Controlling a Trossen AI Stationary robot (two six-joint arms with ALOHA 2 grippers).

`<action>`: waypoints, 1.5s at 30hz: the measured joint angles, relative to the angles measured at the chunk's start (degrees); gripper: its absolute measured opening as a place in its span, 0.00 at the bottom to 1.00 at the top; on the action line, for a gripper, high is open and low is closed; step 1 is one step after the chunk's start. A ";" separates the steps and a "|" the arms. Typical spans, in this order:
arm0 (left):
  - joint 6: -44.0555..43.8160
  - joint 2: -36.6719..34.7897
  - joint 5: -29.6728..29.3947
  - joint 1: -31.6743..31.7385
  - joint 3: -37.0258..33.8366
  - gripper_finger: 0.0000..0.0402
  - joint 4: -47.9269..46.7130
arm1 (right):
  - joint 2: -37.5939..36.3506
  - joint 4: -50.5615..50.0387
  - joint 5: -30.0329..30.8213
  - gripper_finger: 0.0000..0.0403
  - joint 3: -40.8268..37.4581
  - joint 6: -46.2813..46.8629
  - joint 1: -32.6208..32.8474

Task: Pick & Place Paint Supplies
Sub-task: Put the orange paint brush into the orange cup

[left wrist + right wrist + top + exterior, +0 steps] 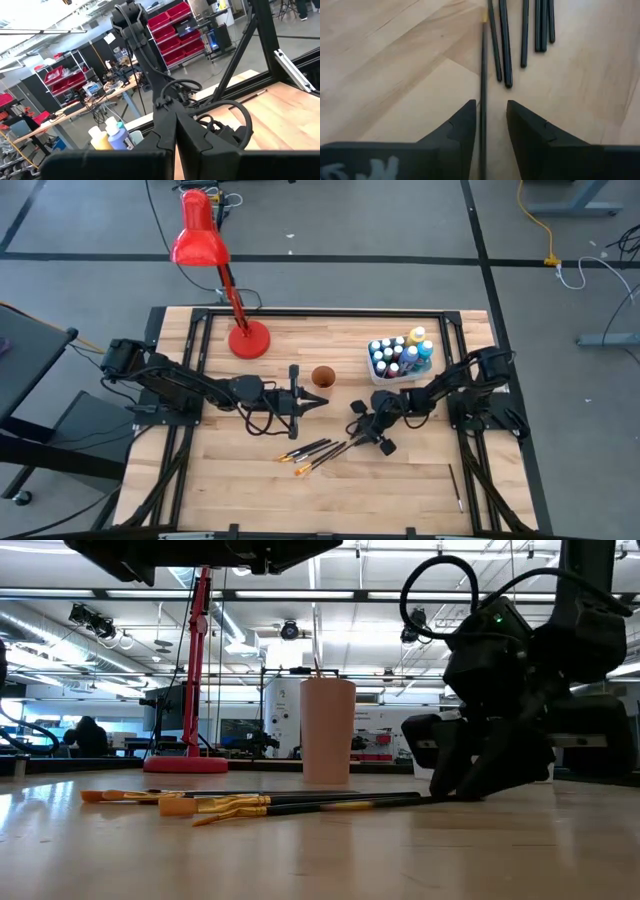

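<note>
Right wrist view: the right pincer [489, 125] is standing narrowly parted astride one paintbrush [483, 75], lined along its handle, likely to lift it. The left pincer [322, 402] is waiting pinched together above the table [400, 490].

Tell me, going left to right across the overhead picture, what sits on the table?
Left gripper, shut → orange cup → right gripper, open over a brush → tub of paint bottles → lone paintbrush.

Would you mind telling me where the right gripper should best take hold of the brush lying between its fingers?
Grip the thin dark handle of the paintbrush, coming in at a slant from above. It lies flat on the table, right beside the other brushes, and the open right gripper already straddles it.
</note>
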 joint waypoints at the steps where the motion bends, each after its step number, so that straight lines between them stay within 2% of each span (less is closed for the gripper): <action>1: -0.02 0.00 -0.02 0.00 0.00 0.04 0.02 | 0.47 0.71 -0.22 0.27 0.02 -0.64 -0.02; 7: -1.04 0.00 -0.02 0.00 0.00 0.04 0.21 | 2.47 2.52 -2.58 0.20 0.13 -3.48 -0.71; 13: -1.05 0.00 -0.01 0.00 0.00 0.04 0.98 | 4.61 4.64 -3.43 0.03 0.16 -3.90 -1.08; 19: -1.07 0.00 0.00 0.00 0.00 0.04 1.33 | 5.33 7.72 -6.92 0.02 0.02 -0.30 -1.29; 23: -1.07 0.00 0.00 0.00 0.00 0.04 1.33 | 4.25 10.17 -14.12 0.01 -0.50 2.97 -0.91; 29: 0.53 0.00 0.00 0.00 0.00 0.04 1.28 | -3.21 13.67 -16.25 0.01 -0.18 0.41 -1.03; 37: 2.68 0.00 -0.01 0.00 0.00 0.05 0.74 | -20.28 13.82 -18.99 0.00 -0.15 -4.27 -1.11; 42: 3.80 0.00 0.02 0.00 0.00 0.17 0.07 | -27.43 12.97 -15.78 0.00 -0.15 -7.25 -1.89; 45: 4.42 0.00 0.22 0.00 0.00 0.27 -0.10 | -28.80 14.09 -9.95 0.00 -0.13 -7.18 -2.67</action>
